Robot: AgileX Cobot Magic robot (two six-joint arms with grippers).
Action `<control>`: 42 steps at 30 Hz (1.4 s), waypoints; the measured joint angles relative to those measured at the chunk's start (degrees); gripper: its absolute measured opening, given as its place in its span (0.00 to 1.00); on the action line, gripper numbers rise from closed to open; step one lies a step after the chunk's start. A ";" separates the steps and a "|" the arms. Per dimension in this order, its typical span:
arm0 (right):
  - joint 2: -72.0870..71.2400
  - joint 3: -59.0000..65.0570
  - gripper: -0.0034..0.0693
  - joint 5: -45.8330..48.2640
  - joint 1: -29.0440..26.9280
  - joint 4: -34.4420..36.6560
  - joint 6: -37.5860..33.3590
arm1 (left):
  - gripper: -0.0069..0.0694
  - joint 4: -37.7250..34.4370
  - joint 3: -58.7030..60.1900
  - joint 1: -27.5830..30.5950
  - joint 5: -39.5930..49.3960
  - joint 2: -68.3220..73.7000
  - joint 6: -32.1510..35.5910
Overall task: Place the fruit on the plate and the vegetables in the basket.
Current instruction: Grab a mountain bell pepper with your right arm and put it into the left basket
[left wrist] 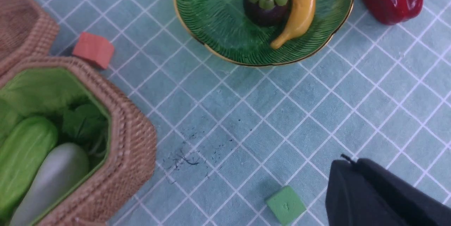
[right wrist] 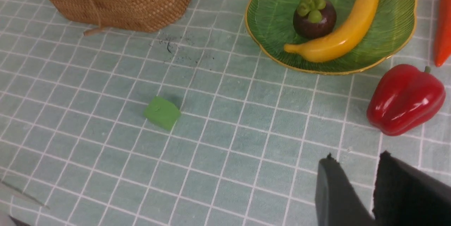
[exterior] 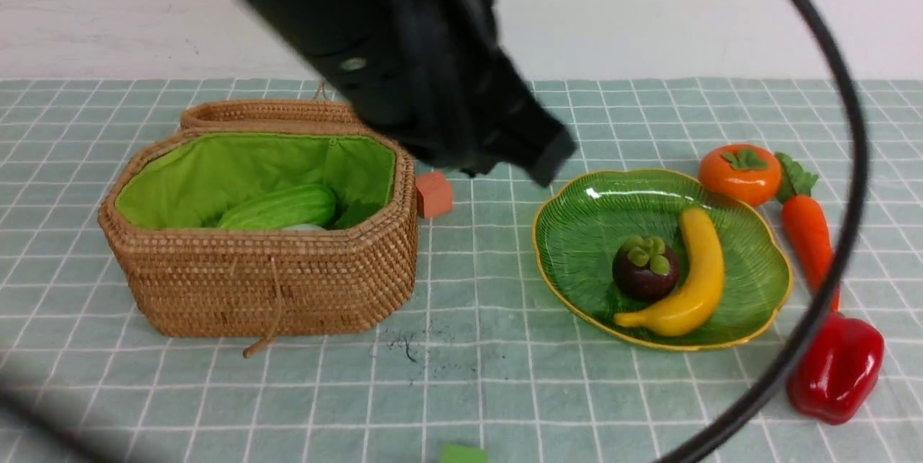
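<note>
L gripper (left wrist: pixel 352 164) pinched shut, empty; R gripper (right wrist: pixel 359 162) slightly apart, empty; radish (left wrist: pixel 53 176) mostly hidden in basket (exterior: pixel 259 283) (front view)

**Three views, one desk**

My front camera looks forward and down over the desk (exterior: pixel 476 391), with the basket (exterior: pixel 259 283) at 9 o'clock and the plate (exterior: pixel 577 232) at 3 o'clock. My own arm (exterior: pixel 404 52) looms blurred, close to the lens. Both wrist cameras look steeply down from well above the desk. All three views share the plate and the green cube (exterior: pixel 463 454). The left wrist view also sees into the basket.
</note>
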 joint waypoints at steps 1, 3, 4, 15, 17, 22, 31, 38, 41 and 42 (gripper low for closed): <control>1.13 0.00 0.31 0.00 0.00 0.00 0.16 | 0.07 0.38 4.05 0.00 -2.29 -3.59 -1.27; 4.04 0.00 0.32 -0.05 0.00 0.00 0.64 | 0.07 0.60 13.30 0.00 -7.71 -11.99 -2.76; 5.85 0.00 0.32 -0.11 0.00 0.00 0.97 | 0.07 0.55 18.53 0.00 -11.03 -16.72 -3.32; 18.71 4.62 0.33 -1.81 0.02 -6.44 14.25 | 0.07 -5.44 53.88 0.00 -32.73 -51.15 -5.48; 18.71 8.67 0.34 -2.12 0.02 -10.67 19.30 | 0.07 -6.39 55.53 0.00 -32.96 -55.56 -4.81; 22.41 15.82 0.38 -10.76 0.02 -16.17 31.37 | 0.07 -6.40 57.78 0.00 -33.65 -63.96 -3.93; 39.44 15.93 0.83 -27.37 0.02 -24.60 45.17 | 0.07 -6.78 58.76 0.00 -33.65 -63.93 -3.75; 47.95 13.40 0.98 -28.98 -2.17 -28.07 49.68 | 0.07 -7.03 58.76 0.00 -33.58 -63.93 -3.75; 50.63 12.94 0.95 -30.71 -3.04 -28.07 49.93 | 0.07 -7.03 58.76 0.00 -33.24 -63.93 -3.75; 50.63 12.94 0.95 -30.91 -3.00 -28.07 49.93 | 0.07 -7.03 58.76 0.00 -33.24 -63.93 -3.75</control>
